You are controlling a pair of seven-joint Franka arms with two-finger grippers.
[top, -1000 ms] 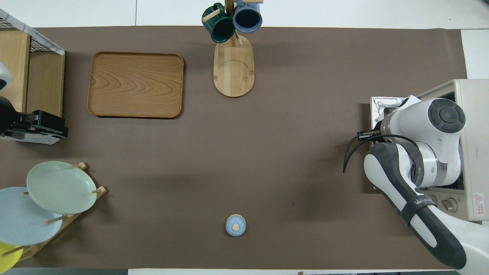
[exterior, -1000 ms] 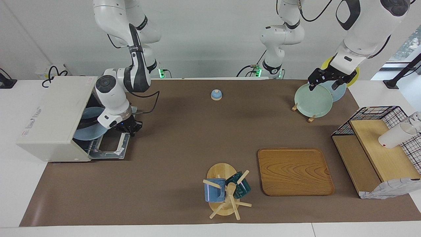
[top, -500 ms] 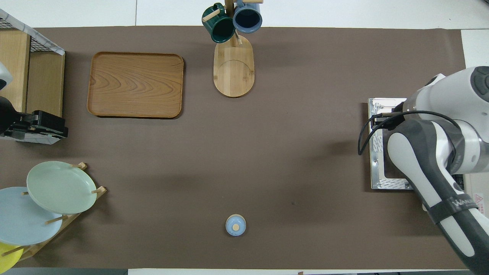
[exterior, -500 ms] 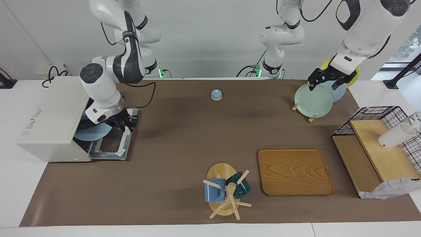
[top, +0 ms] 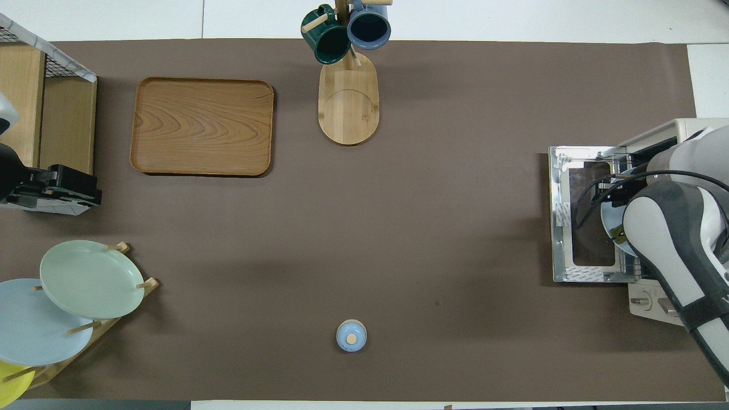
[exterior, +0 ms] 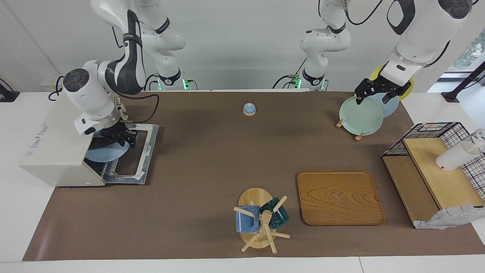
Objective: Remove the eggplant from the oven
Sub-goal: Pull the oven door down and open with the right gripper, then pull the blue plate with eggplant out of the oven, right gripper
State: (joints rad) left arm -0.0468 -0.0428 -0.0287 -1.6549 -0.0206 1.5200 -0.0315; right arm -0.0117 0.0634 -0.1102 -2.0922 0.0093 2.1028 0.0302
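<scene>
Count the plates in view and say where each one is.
4: a green, a blue and a yellow plate in the rack, one blue plate in the oven. Others may be hidden.

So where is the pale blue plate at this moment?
The pale blue plate rests in the mouth of the open oven, at the right arm's end of the table, partly over the dropped door. The right pincer is directly above it.
</scene>
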